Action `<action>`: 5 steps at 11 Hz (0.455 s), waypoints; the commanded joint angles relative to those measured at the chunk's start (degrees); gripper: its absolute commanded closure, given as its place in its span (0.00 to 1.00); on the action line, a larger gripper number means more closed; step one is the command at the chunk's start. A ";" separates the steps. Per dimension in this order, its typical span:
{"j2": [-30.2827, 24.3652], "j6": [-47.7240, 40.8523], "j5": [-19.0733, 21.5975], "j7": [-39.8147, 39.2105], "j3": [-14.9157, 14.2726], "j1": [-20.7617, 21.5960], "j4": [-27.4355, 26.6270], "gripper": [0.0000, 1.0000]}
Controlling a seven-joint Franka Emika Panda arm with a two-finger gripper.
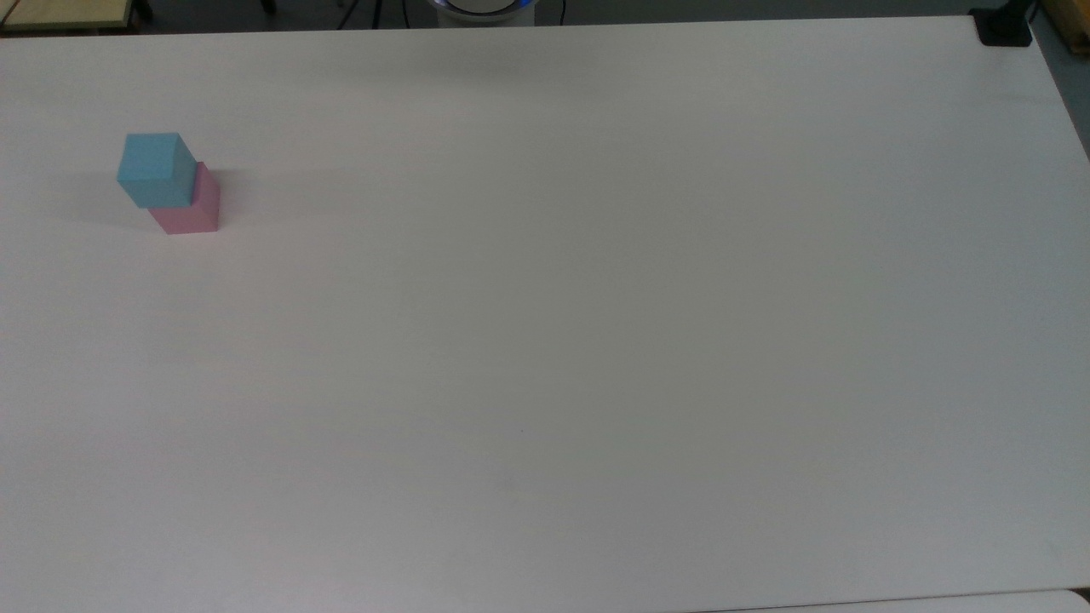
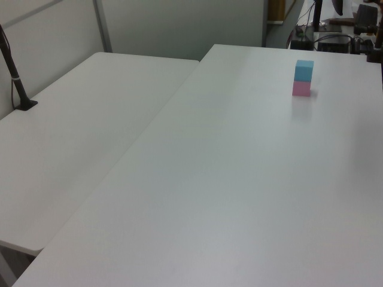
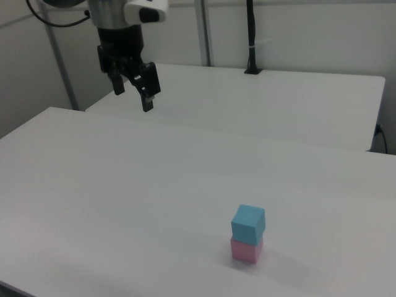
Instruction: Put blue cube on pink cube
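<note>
Resting squarely on one pink cube [image 3: 246,249], one blue cube [image 3: 248,224] tops it; the gripper [image 3: 132,98], jaws released and empty, hangs well apart toward 10 o'clock in the right view.

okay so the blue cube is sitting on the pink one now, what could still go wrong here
The blue cube rests on the pink cube squarely and nearly flush, but a bump to the table might shift or topple it. The gripper, open and empty, hangs high above the table and well away from the stack; if the arm swings back low across that side, it could knock the stack over.
</note>
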 commanded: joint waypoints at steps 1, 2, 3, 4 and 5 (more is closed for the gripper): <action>0.49 -0.44 -0.89 -3.00 -1.75 5.80 -1.19 0.00; 0.75 1.74 -1.51 -2.91 -1.83 7.12 -1.36 0.00; 1.36 3.77 -1.69 -2.56 -1.83 7.56 -1.45 0.00; 1.72 4.40 -1.69 -1.86 -1.83 7.83 -1.54 0.00; 1.81 5.71 -1.77 -1.68 -1.83 7.92 -1.98 0.00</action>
